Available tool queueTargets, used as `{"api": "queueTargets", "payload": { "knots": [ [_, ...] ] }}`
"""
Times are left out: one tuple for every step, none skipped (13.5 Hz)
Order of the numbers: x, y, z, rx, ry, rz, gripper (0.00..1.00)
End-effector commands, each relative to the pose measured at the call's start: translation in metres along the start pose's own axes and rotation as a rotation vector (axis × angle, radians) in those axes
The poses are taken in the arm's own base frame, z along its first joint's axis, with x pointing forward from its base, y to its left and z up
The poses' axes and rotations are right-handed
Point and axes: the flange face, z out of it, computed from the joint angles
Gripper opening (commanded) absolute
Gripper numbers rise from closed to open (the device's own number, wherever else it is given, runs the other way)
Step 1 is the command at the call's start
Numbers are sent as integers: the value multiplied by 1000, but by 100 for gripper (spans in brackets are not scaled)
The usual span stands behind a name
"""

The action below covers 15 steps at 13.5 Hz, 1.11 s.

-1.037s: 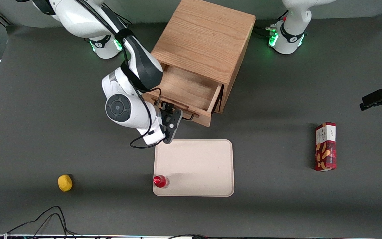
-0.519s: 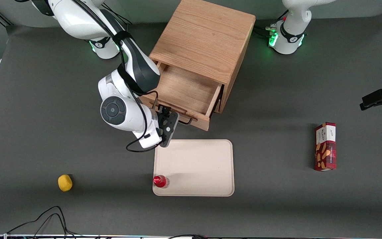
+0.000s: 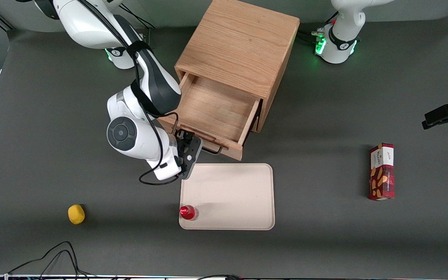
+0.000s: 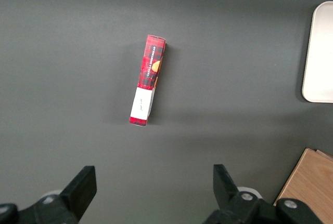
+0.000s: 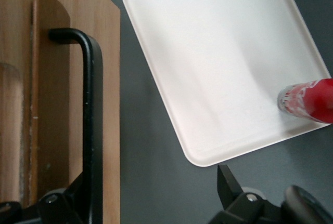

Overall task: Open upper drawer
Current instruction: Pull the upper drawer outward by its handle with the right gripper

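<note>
More of the upper drawer (image 3: 214, 103) now stands clear of the oak cabinet (image 3: 239, 46) than a second ago, the gripper (image 3: 188, 147) at its black handle (image 5: 89, 120), fully open.

A red bottle (image 3: 188, 212) stands on the cream tray (image 3: 231, 194); a yellow lemon (image 3: 76, 214) and red snack box (image 3: 382, 171) lie apart.
</note>
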Motion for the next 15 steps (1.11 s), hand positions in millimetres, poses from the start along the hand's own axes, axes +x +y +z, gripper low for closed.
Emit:
{"api": "queueTargets", "payload": {
  "knots": [
    [4,12,-6,-24,48,-12,100],
    [2,17,-6,-30,48,-4,100],
    [1,18,-6,-32,49,-3,100],
    [2,18,-7,-35,52,-3,100],
    [2,19,-8,-41,56,-2,100],
    [1,22,-9,-46,56,1,100],
    [-2,26,-8,-49,52,8,100],
    [0,27,-10,-54,56,7,100],
    [0,27,-11,-56,58,4,100],
    [0,27,-12,-56,58,6,100],
    [-3,32,-14,-58,61,13,100],
    [-4,33,-14,-58,61,14,100],
    [-5,34,-14,-59,61,17,100],
    [-6,35,-15,-59,62,19,100],
    [-7,36,-16,-60,63,17,100]
  ]
}}
